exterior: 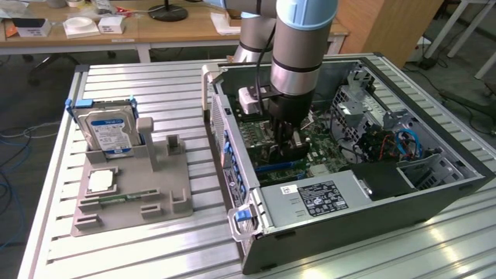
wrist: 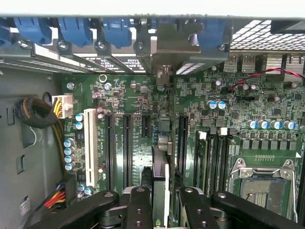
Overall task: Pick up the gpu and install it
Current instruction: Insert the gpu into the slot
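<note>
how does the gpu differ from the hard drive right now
The gpu is gripped by the gripper inside the case; the hard drive stands in the grey holder outside it. The gpu is dark and thin; the hard drive is silver with a blue-white label. Both stand on edge.

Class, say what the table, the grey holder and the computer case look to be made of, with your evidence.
Table: likely aluminium; ribbed slats with a dull silvery sheen.
Holder: probably plastic; matte grey, blocky moulded or printed posts.
Case: sheet metal, it seems; thin folded panels, dark outside, bare grey inside.
</note>
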